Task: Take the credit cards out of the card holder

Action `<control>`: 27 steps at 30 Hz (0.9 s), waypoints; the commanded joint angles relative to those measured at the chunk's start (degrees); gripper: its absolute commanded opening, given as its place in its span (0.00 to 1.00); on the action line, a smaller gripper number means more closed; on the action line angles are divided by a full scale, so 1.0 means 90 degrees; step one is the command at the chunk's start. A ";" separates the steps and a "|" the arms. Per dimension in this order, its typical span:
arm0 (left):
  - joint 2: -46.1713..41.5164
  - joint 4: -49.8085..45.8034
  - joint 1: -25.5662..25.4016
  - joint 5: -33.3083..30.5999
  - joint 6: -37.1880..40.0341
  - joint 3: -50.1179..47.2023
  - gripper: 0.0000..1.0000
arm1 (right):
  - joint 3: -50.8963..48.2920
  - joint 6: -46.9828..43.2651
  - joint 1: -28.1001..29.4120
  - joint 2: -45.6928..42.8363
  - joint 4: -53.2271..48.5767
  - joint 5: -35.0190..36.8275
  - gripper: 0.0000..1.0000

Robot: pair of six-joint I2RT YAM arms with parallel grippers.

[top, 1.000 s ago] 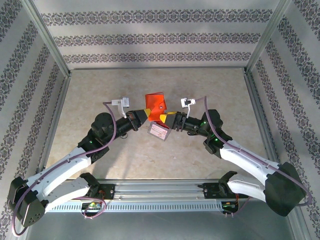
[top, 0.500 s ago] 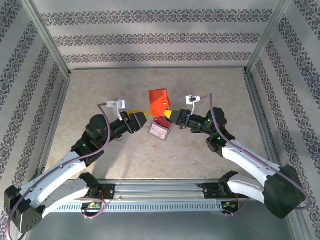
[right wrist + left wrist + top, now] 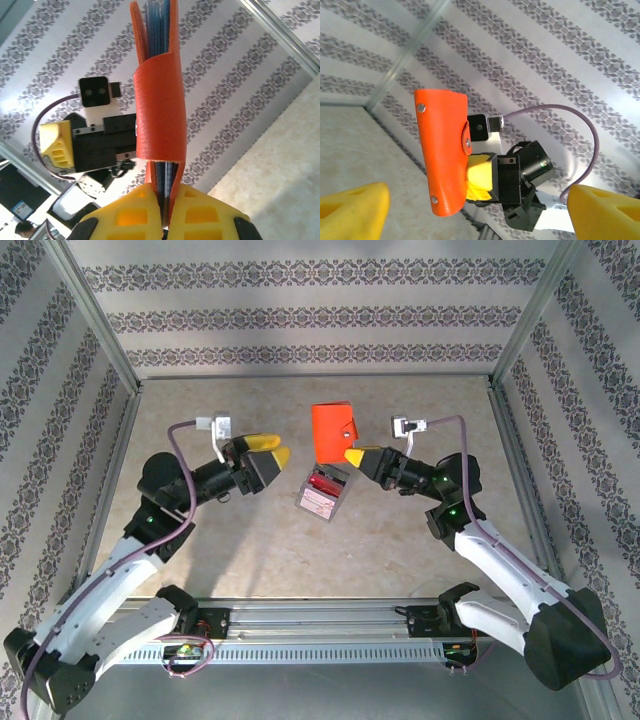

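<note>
On the tabletop (image 3: 250,540), just past the middle, a clear box (image 3: 323,493) with red contents lies tilted, touched by neither arm. Left of it and a little farther, the left gripper (image 3: 273,450) hangs in the air pointing right toward the centre, its yellow jaws apart with nothing between them. Right of the box, the right gripper (image 3: 352,456) points left, its jaws clamped on one edge of the card holder (image 3: 332,433). The card holder is held clear of the tabletop, just beyond the box and between the two grippers, well apart from the left one. It is folded, with its tab wrapped round the edge. The right wrist view shows grey-blue inner layers between the orange-red covers. Patterned walls (image 3: 300,315) stand at the far end.
</note>
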 commanded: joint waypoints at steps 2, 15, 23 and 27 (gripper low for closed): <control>0.0404 0.0997 0.0047 0.0744 -0.0470 0.0181 0.92 | 0.0411 0.0226 0.0361 -0.0069 0.0645 -0.0077 0.00; 0.0878 0.1250 -0.0085 0.0955 -0.0489 0.0355 0.73 | 0.0556 0.0227 0.0843 0.0301 0.0625 0.0081 0.00; 0.0921 0.1251 -0.0090 0.0974 -0.0501 0.0417 0.44 | 0.0547 0.0313 0.0851 0.0382 0.0567 0.0009 0.00; 0.0949 0.1185 -0.0085 0.0939 -0.0492 0.0427 0.25 | 0.0537 0.0313 0.0848 0.0402 0.0534 -0.0023 0.00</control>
